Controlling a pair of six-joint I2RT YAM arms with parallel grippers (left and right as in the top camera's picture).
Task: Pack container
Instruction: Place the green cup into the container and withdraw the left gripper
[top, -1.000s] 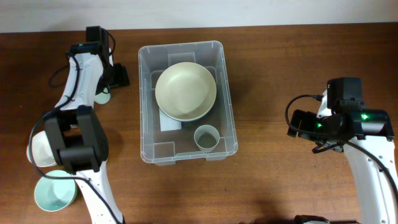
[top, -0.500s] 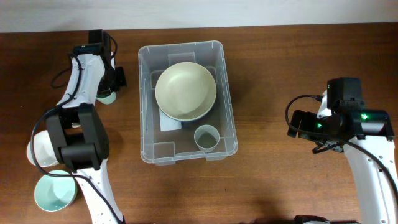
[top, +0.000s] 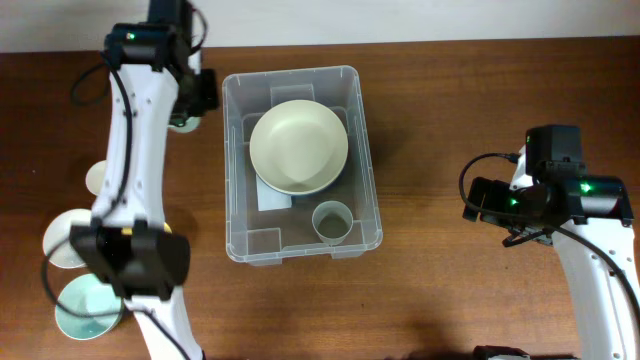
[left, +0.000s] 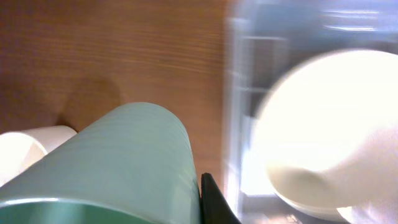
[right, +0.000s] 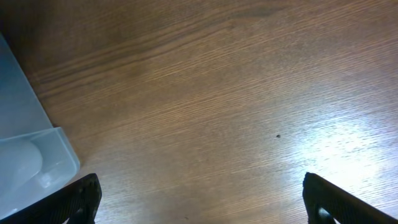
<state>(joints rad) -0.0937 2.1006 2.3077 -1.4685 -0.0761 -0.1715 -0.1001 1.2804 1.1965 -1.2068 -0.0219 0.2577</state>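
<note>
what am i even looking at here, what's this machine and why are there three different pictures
This is a robot with two jointed arms at a wooden table. Each arm ends in a two-finger pincer. One picture looks straight down from a fixed camera above the table. The other two come from small cameras on the wrists, so they look along each arm's own fingers.

In the middle sits a clear plastic container holding a cream bowl and a small grey-green cup. On the table by the left arm lie a white bowl, a mint bowl and a small white cup.

The left pincer is shut on a mint green cup, just beside the container. The right pincer is open and holds nothing, above bare wood.
</note>
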